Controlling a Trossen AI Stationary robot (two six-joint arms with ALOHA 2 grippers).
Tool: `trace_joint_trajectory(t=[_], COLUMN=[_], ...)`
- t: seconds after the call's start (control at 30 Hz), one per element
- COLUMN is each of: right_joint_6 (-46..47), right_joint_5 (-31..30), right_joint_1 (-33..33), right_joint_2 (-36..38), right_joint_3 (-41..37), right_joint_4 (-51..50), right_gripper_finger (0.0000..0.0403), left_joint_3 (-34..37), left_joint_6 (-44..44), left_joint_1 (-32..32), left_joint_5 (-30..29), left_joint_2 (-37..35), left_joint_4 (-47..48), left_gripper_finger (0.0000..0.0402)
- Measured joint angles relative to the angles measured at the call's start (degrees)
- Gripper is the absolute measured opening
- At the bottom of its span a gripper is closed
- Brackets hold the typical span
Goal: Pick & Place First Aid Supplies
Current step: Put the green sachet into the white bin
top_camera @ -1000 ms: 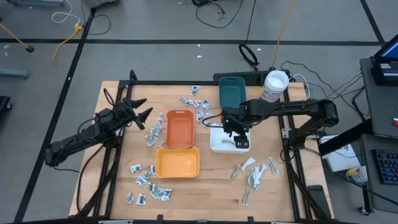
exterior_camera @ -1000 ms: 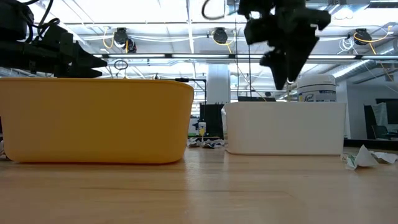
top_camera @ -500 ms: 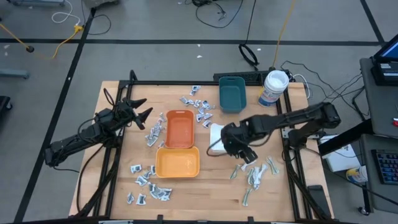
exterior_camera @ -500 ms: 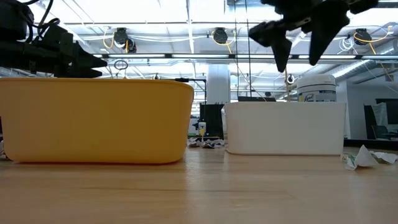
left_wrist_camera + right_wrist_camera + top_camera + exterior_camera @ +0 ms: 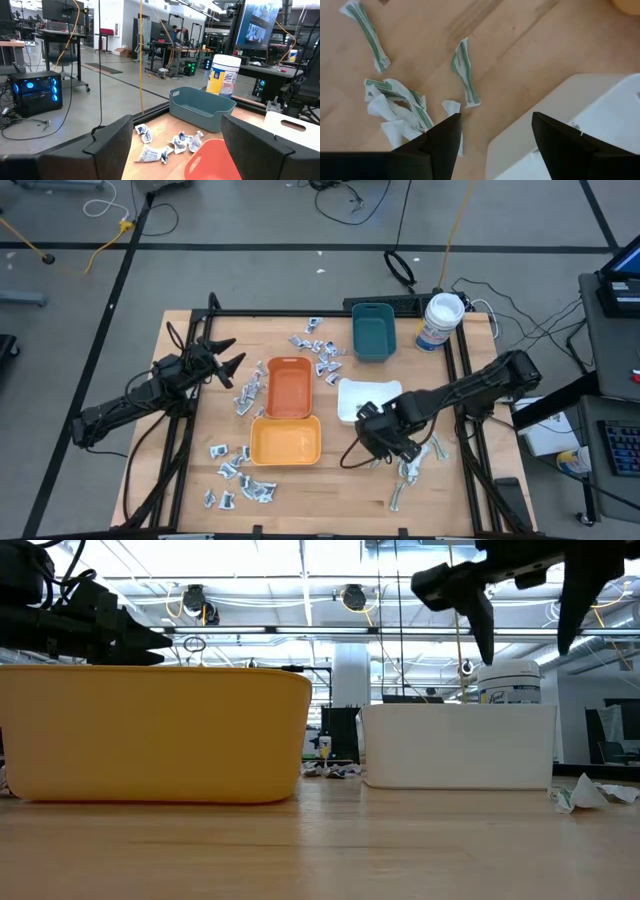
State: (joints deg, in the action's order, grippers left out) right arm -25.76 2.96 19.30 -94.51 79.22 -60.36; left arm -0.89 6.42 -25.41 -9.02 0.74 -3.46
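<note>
High view: the right gripper (image 5: 388,442) hovers over bare wood just in front of the white tray (image 5: 352,392), beside the heap of pale green-white strips (image 5: 412,458) at the table's front right. Its fingers stand well apart with nothing between them and touch nothing; the right wrist view shows the spread fingers (image 5: 442,140) looking down on loose strips (image 5: 465,74), the crumpled heap (image 5: 395,107) and a corner of the white tray (image 5: 580,115).

The step in hand looks like an approach for another pick: the arm is positioned near the strips but has not yet closed on any. The next move likely calls for lining the jaws over a single strip, going down to the tabletop, pinching the thin packet without dragging its neighbours, then carrying it to a tray.

The left gripper (image 5: 222,356) waits at the table's left side, raised, jaws spread and empty, pointed toward the silvery sachets (image 5: 246,393) lying just behind the orange tray (image 5: 290,387). More sachets sit scattered left of that tray (image 5: 314,350) and in front of the yellow tray (image 5: 286,442) (image 5: 240,480). The teal tray (image 5: 372,330) and a white tub (image 5: 440,320) stand at the back edge.
</note>
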Motion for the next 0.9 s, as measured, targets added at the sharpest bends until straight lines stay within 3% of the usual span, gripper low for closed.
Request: trace_joint_trajectory(t=[0.37,0.73,0.9], right_joint_6=[1.04,3.25,3.87], right_joint_5=[-0.2,-2.97,-2.95], right_joint_1=[2.24,4.44,4.44], right_joint_2=[-5.89,-6.37,-6.35], right_joint_3=[-5.19,-12.98,-14.9], right_joint_4=[7.6,16.98,19.95], right_gripper_finger=[0.0238,0.0237,0.0215], left_joint_3=[0.0,0.0,0.0], left_joint_6=[0.0,0.0,0.0], left_joint_1=[-0.02,-0.02,-0.01], left_joint_5=[0.0,0.0,0.0], left_joint_2=[0.01,-0.01,0.0], left_joint_4=[0.0,0.0,0.0], left_gripper_finger=[0.0308,0.0308,0.0308])
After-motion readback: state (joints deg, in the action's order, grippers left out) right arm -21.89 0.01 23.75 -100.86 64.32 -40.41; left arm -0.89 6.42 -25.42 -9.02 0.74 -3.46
